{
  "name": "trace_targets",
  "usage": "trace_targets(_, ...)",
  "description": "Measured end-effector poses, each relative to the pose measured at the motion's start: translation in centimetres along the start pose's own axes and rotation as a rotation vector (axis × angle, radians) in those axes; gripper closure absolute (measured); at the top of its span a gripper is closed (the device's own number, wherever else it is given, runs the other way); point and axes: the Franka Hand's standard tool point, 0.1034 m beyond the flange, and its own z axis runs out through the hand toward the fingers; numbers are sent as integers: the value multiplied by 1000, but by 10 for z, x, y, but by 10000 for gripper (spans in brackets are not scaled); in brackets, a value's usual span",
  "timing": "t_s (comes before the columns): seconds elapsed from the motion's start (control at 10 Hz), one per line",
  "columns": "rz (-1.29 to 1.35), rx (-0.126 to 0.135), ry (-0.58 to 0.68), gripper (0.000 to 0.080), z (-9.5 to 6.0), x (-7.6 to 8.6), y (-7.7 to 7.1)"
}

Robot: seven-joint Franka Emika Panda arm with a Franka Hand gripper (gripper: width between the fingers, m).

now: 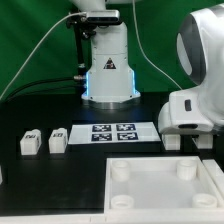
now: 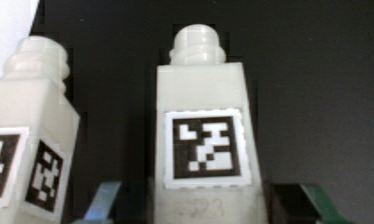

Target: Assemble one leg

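Note:
In the wrist view a leg [image 2: 202, 120], a white block with a black-and-white tag and a stepped peg at its far end, lies between my fingers. My gripper [image 2: 205, 205] is closed on the leg, with the fingers' black pads against its sides. A second leg [image 2: 27, 130] lies right beside it. In the exterior view my gripper [image 1: 187, 138] is low over the table at the right, behind the panel; the legs under it are mostly hidden by the hand. Two more legs [image 1: 30, 141] [image 1: 58, 139] stand at the left.
The large white panel [image 1: 160, 200] with round corner sockets lies at the front right. The marker board [image 1: 113, 132] lies mid-table in front of the robot base [image 1: 108, 75]. A green backdrop closes the back.

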Motion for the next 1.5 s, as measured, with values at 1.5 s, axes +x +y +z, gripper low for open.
trace_targets(1.5, -136, 27, 583, 507, -176, -33, 38)
